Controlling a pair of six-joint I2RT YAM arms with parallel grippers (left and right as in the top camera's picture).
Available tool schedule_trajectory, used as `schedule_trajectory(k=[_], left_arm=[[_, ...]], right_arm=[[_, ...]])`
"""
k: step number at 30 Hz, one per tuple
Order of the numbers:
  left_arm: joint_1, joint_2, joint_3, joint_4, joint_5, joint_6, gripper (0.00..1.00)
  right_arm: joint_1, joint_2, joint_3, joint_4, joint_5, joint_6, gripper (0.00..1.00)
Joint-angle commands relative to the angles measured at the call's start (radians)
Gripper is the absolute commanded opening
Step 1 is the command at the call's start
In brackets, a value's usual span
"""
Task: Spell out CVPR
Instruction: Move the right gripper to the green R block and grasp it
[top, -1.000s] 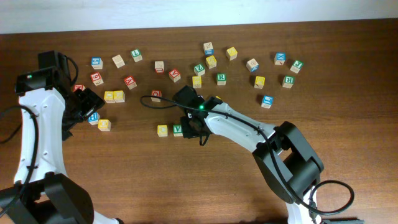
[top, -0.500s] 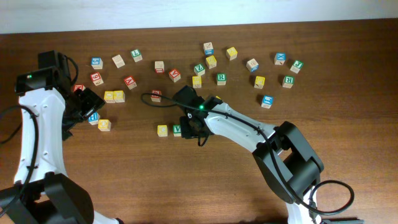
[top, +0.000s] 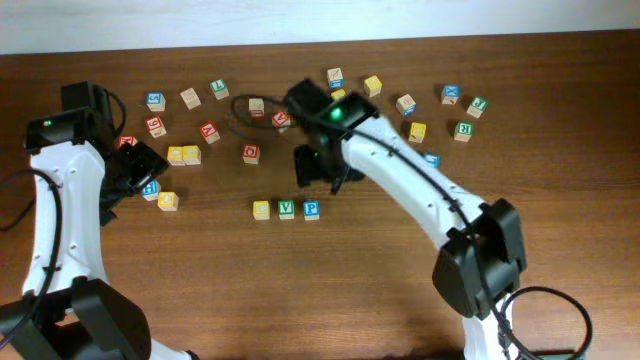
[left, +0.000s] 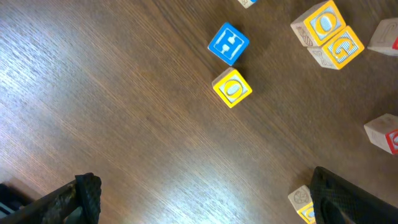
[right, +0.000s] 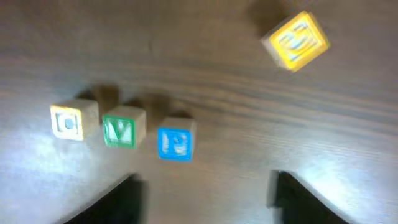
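Three blocks stand in a row near the middle of the table (top: 350, 280): a yellow block (top: 261, 209), a green V block (top: 286, 208) and a blue P block (top: 311, 209). They sit just beside one another, left to right in the overhead view. The yellow one's letter looks like a C, though the right wrist view is too blurred to settle it.

The right claw (top: 318, 165) hangs above the table on the far side of the row. Its two fingers are spread wide and have hold of nothing. In its own view one stray yellow block (right: 296, 40) lies well apart from the row.

The left claw (top: 135, 170) is at the left side, also gaping and empty. One blue block (left: 228, 43) and one small yellow block (left: 232, 88) lie just beside each other under it.

Roughly twenty loose blocks (top: 208, 131) are strewn across the far half. The right arm covers some of them, so the count is rough. Bare wood runs right of the blue P block and along the whole near side. The far edge meets a white wall.
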Motion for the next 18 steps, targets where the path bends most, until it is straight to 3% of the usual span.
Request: schedule_trajectory(k=[1, 3, 9, 18], left_arm=[[0.006, -0.008, 0.005, -0.002, -0.001, 0.001, 0.99], [0.006, -0.008, 0.005, -0.002, -0.001, 0.001, 0.99], [0.006, -0.008, 0.005, 0.001, -0.001, 0.001, 0.99], [0.006, -0.008, 0.005, 0.001, -0.001, 0.001, 0.99]], right_arm=[[-0.051, -0.013, 0.082, -0.037, 0.016, -0.019, 0.85], [-0.124, -0.013, 0.089, -0.045, 0.020, -0.029, 0.98], [-0.392, -0.013, 0.089, -0.045, -0.017, -0.098, 0.98], [-0.417, -0.011, 0.085, -0.032, -0.117, -0.098, 0.98]])
